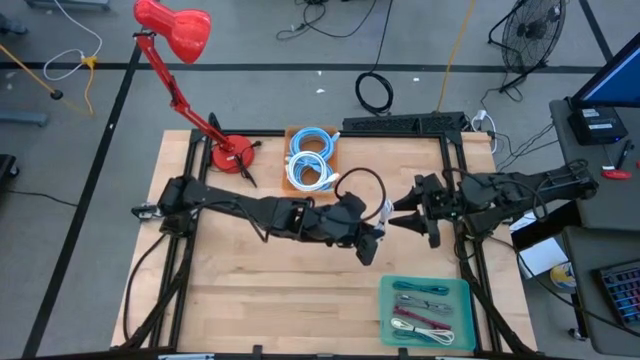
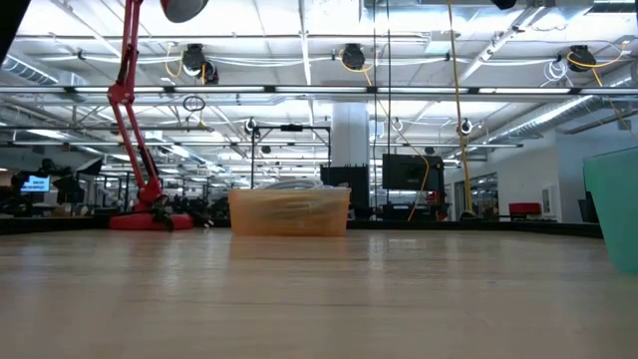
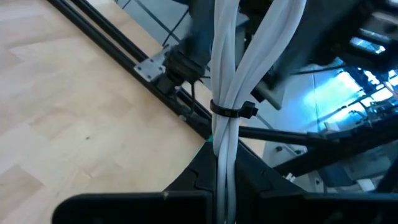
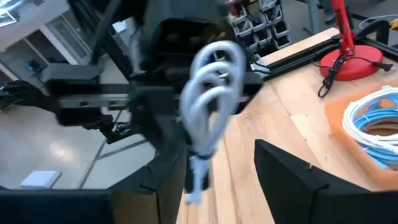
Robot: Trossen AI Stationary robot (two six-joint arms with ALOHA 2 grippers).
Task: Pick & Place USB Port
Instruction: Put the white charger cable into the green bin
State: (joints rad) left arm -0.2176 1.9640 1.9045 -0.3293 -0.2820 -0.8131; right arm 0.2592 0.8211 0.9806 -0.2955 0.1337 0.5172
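The left gripper [image 1: 372, 243] hung above the middle of the tabletop [image 1: 250, 290], its jaws clamped shut on a bundled white cable [image 3: 231, 93] that stuck out past them, bound with a black tie. Just to its right the right gripper [image 1: 405, 212] faced it, jaws parted on either side of the cable's looped end without pinching it. A clean handover probably meant one arm keeping a firm hold until the other had fully let go. An orange tray [image 1: 312, 160] of blue cable sat beyond the jaws, a red lamp [image 1: 180, 30] further left, a green tray [image 1: 426, 311] nearer. Behind the table lay a bright open workshop.
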